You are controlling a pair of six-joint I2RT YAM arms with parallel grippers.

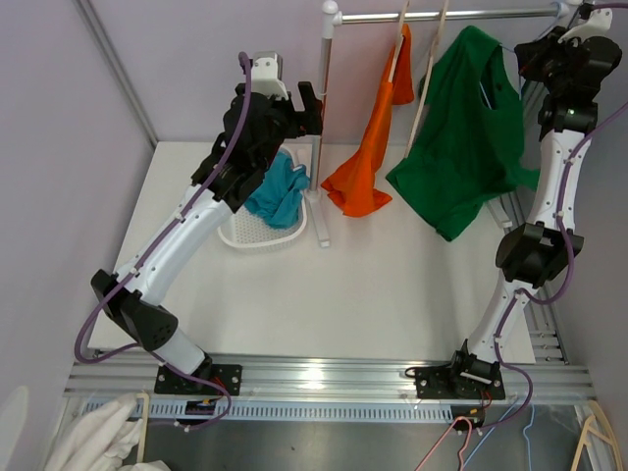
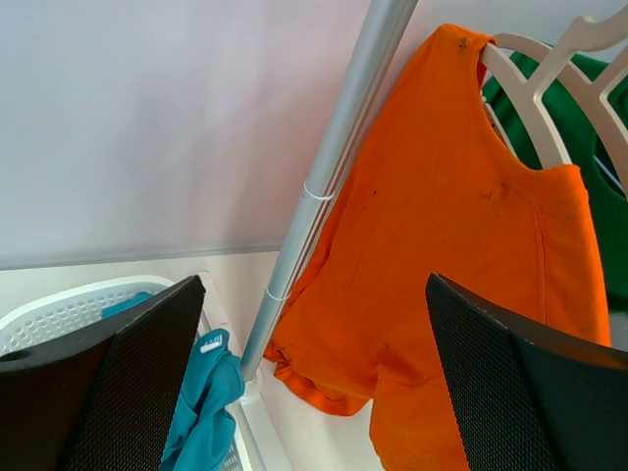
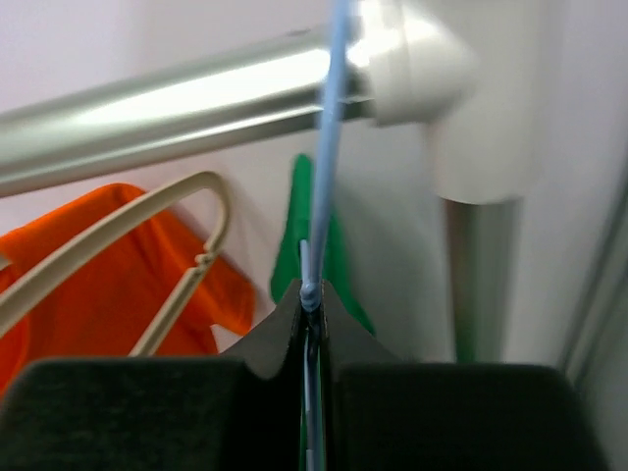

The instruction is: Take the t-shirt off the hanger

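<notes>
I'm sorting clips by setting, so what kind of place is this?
Likely a robot lab's mock laundry corner: a rail holding an orange shirt and a green shirt, and a basket on a table.

Right wrist: rail [image 3: 147, 123] is showing blurred; blue hanger [image 3: 328, 147] is running off the top edge; right fingers [image 3: 128, 412] are hiding most of the green shirt [image 3: 289, 245]. Left finger [image 2: 98, 392] is covering some teal cloth [image 2: 201, 402].
</notes>
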